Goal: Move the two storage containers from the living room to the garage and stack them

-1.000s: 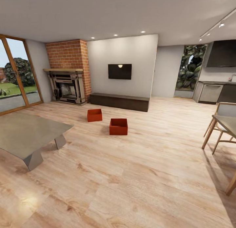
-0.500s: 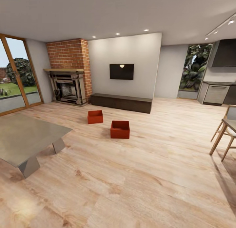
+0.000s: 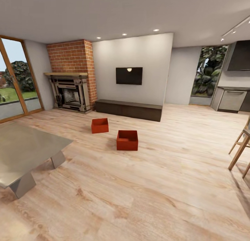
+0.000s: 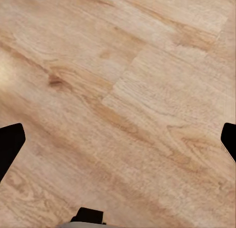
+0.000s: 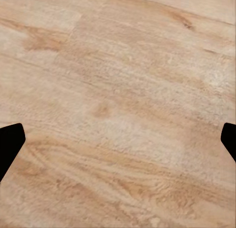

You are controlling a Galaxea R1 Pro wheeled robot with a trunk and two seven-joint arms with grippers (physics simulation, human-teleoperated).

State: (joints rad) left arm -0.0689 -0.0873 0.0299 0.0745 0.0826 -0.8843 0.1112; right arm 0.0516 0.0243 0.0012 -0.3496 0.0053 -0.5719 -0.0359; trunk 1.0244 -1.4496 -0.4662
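Observation:
Two orange-red open storage containers stand on the light wood plank floor (image 3: 163, 185) of the living room. The farther container (image 3: 100, 125) is nearer the fireplace; the closer container (image 3: 127, 140) is a short way to its right, apart from it. Both lie several steps ahead of me, in front of the long dark cabinet (image 3: 128, 109). My left gripper (image 4: 118, 144) is open above bare planks, its black fingertips (image 4: 10, 142) wide apart. My right gripper (image 5: 118, 142) is open too, with only planks between its fingertips (image 5: 9, 139).
A low grey table (image 3: 24, 151) stands at the near left. The brick chimney (image 3: 73, 57) with grey fireplace (image 3: 71, 93) and the wall TV (image 3: 129, 76) are at the back. Wooden chair legs (image 3: 239, 151) show at the right edge, a kitchen counter (image 3: 232, 99) beyond.
The whole head view has shifted: the camera moved forward and turned a little, so the containers sit slightly lower and larger. The containers themselves have not moved.

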